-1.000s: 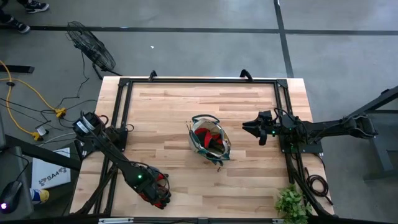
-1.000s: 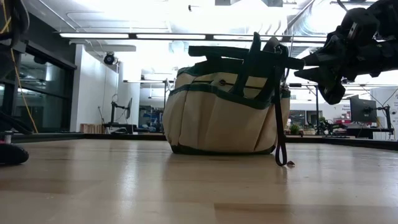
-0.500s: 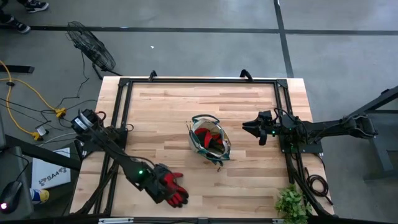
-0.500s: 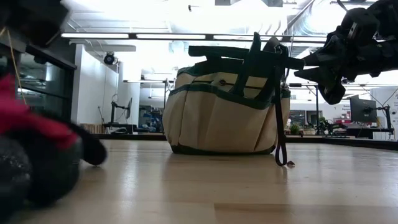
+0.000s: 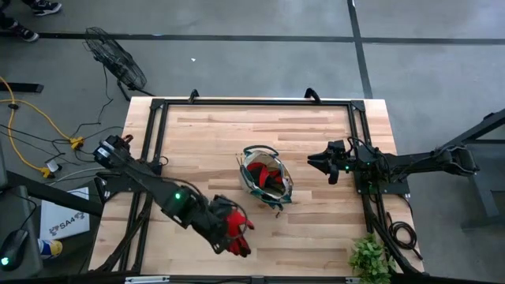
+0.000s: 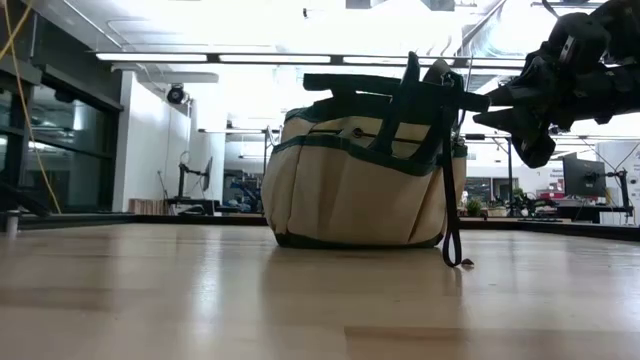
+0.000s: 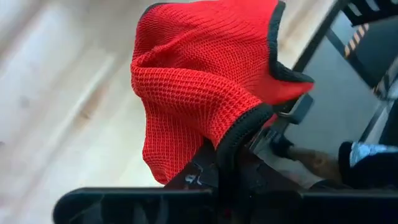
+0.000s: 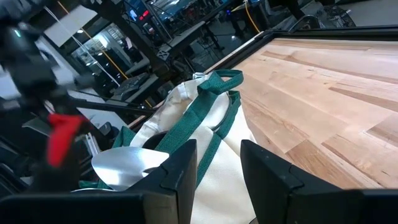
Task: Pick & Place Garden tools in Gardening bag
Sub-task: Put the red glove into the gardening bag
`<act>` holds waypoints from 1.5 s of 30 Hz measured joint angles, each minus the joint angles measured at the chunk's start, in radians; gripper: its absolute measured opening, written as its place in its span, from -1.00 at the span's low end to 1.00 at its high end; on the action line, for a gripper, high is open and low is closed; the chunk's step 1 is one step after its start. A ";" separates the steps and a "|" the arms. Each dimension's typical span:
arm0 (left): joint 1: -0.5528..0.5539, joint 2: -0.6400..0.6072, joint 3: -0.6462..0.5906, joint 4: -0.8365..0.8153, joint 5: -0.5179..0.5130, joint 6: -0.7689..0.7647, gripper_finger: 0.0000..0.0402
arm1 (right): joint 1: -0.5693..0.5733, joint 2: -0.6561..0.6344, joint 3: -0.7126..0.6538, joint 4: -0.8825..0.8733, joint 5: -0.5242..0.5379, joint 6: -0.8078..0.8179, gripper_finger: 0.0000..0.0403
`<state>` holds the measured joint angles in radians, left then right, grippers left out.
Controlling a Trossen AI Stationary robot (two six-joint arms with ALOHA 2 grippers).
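While the left gripper (image 5: pixel 229 230) carries on towards the middle of the table, we note that its fingers are pressed together on the red knitted glove with black edging (image 7: pixel 205 81), which now hangs clear of the pale wooden tabletop (image 5: pixel 205 134). A second ago we had that gripper low at the near left corner of the table; since then it has risen and swung inward, so it has left the low view altogether. From its own wrist camera the glove drapes over the fingers, bunched at the pinch, with bare wood below it.

Just beyond the glove, up and to the gripper's right in the high view, stands the round olive-tan fabric gardening bag with the dark green rim (image 5: pixel 264 177). We see red and silver inside its mouth, so we judge that some tools are already in, though we cannot tell which. Glove and bag are near but still apart.

On the far side of the bag waits the right gripper (image 5: pixel 319 164), its two dark fingers spread and holding nothing, pointing at the bag's green loop handle (image 8: pixel 214 109). It has not moved.

We judge the pick done and the carry under way; what remains is to bring the glove above the bag's mouth and let go.
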<state>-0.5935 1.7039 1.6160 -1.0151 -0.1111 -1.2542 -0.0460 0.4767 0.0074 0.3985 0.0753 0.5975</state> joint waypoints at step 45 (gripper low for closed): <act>0.424 0.174 0.440 -0.170 -0.394 0.936 -1.00 | 0.000 0.000 0.000 0.000 0.000 0.000 -0.42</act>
<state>-0.1699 1.8782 2.0560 -1.1851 -0.5049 -0.3180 -0.0456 0.4770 0.0074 0.3985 0.0753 0.5972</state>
